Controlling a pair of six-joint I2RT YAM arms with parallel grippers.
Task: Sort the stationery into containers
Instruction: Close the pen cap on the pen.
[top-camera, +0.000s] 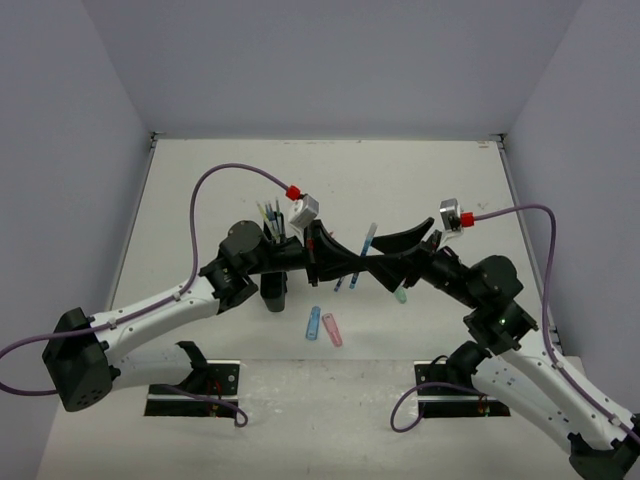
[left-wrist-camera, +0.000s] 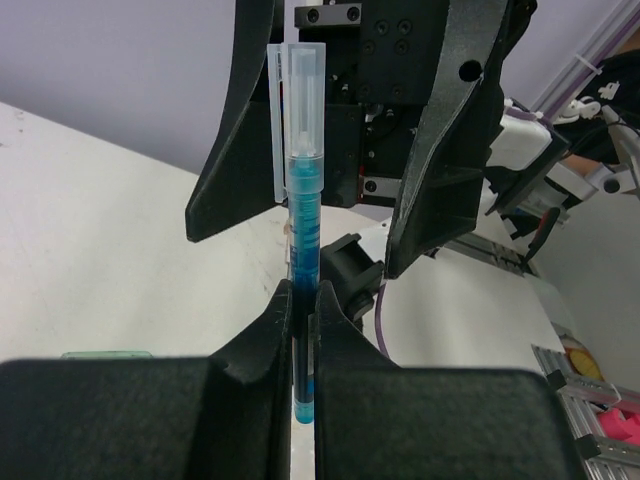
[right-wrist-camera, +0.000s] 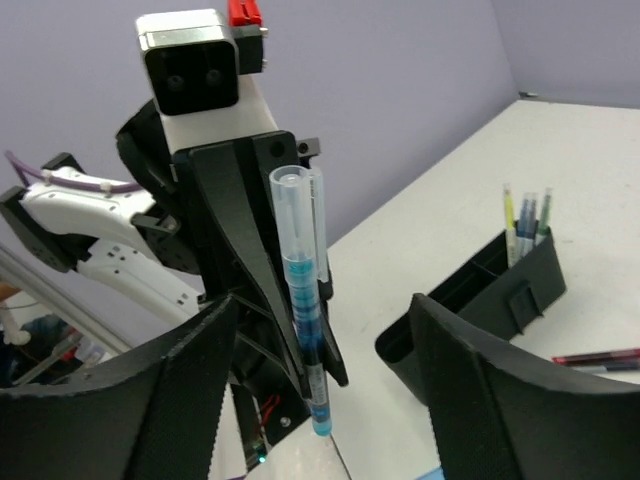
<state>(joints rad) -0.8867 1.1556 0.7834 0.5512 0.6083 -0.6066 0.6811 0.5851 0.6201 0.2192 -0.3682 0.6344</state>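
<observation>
Pen (left-wrist-camera: 305, 200), light, stiff, slick: our left gripper (left-wrist-camera: 303, 300) pinches its lower barrel, holding it upright above the table. Our right gripper (right-wrist-camera: 322, 305) gapes either side, untouching. We'd grip mid-barrel.

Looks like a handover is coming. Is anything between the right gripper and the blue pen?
Nothing visible does. The left gripper holds the blue pen low down; the right gripper faces it, open, with only air between.
</observation>
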